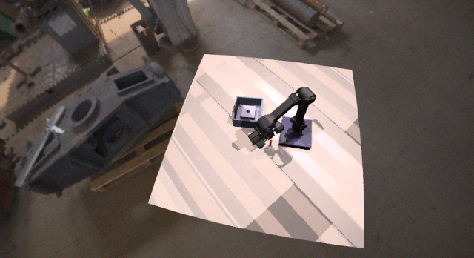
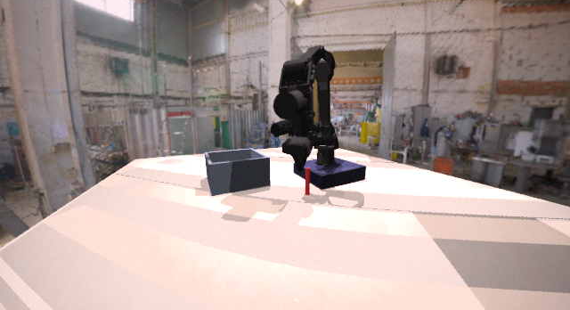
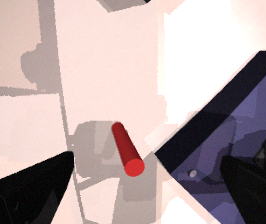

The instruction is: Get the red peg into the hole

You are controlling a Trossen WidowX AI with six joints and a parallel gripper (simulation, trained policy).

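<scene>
The red peg [image 1: 270, 142] [image 2: 307, 182] [image 3: 126, 145] stands upright on the table beside the robot's base. My gripper [image 2: 301, 165] [image 3: 149, 161] is wide open and empty. In the wrist view the peg's top shows between the two fingertips, a little nearer the left one; in the exterior view a fingertip is close to the height of the peg's top. The open grey box [image 1: 245, 123] [image 2: 249, 174] stands apart from the peg. A pale plate [image 1: 252, 116] with a dark hole lies at its bottom; the exterior view does not show the plate.
The arm's dark purple base plate [image 1: 296, 142] [image 2: 343, 176] [image 3: 219, 130] is close beside the peg, and in the wrist view it reaches under the right finger. The arm's shadow falls on the table [image 1: 229, 184] [image 2: 249, 265] around the peg.
</scene>
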